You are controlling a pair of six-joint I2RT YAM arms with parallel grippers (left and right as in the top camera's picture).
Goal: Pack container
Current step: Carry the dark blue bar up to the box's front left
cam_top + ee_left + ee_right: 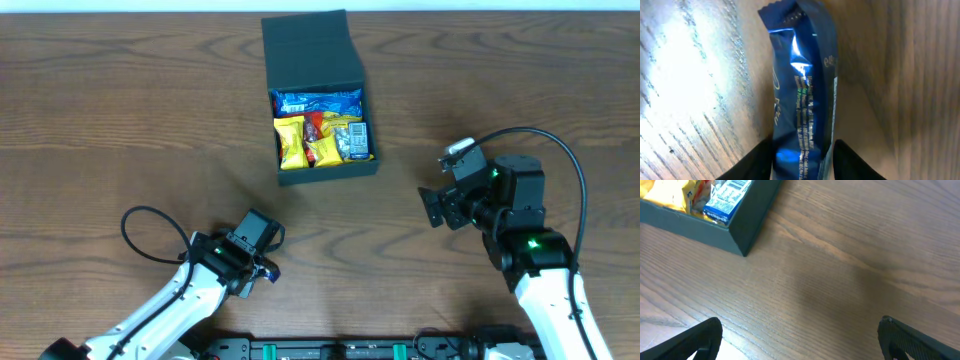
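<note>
The container point(328, 172) is a dark teal box near the table's far middle, with its lid point(310, 50) flipped back. It holds blue, yellow and red snack packets point(318, 128). My left gripper point(266, 268) is at the near left, well away from the box. In the left wrist view, this gripper point(802, 161) is closing its fingers around a blue snack packet point(802, 85) lying on the wood. My right gripper point(432, 208) hovers right of the box. Its jaws point(800, 337) stand wide open over bare wood, and the container's corner point(742, 232) shows at the upper left.
The wooden table point(120, 120) carries only the box and the blue packet. A black cable point(150, 235) loops beside the left arm, and another cable point(560, 150) arches over the right arm.
</note>
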